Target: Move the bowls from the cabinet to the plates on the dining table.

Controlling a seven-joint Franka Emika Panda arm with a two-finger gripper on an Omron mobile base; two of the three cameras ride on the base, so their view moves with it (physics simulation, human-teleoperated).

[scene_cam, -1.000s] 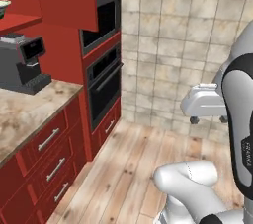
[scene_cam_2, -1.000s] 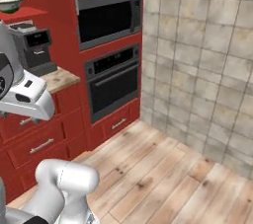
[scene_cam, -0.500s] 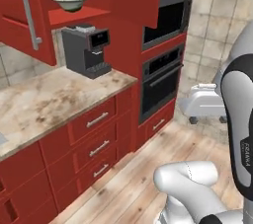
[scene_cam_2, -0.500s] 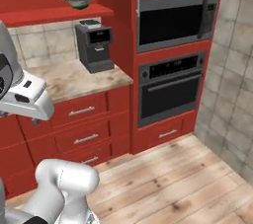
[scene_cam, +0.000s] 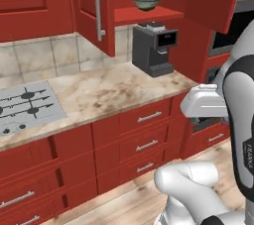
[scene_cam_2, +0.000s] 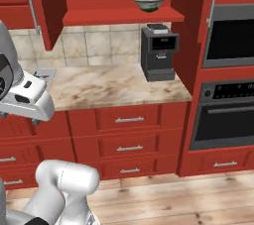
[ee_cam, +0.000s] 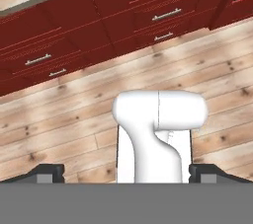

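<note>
Up on the red shelf of the open cabinet (scene_cam: pixel 149 15) (scene_cam_2: pixel 119 16) sits the small cream-white bowl (scene_cam: pixel 146 1) (scene_cam_2: pixel 150 2) with its dark green foot. Right under it, a black coffee machine (scene_cam: pixel 155 48) (scene_cam_2: pixel 158 51) stands on the marble counter (scene_cam: pixel 106 92) (scene_cam_2: pixel 109 86), with a grey cooktop (scene_cam: pixel 25 106) at the left end. Built-in black ovens (scene_cam_2: pixel 228 85) fill the red wall to the right. No writing on them can be read. The gripper (ee_cam: pixel 126 171) points down at the wood floor (ee_cam: pixel 74 114), its two fingers spread wide and holding nothing.
</note>
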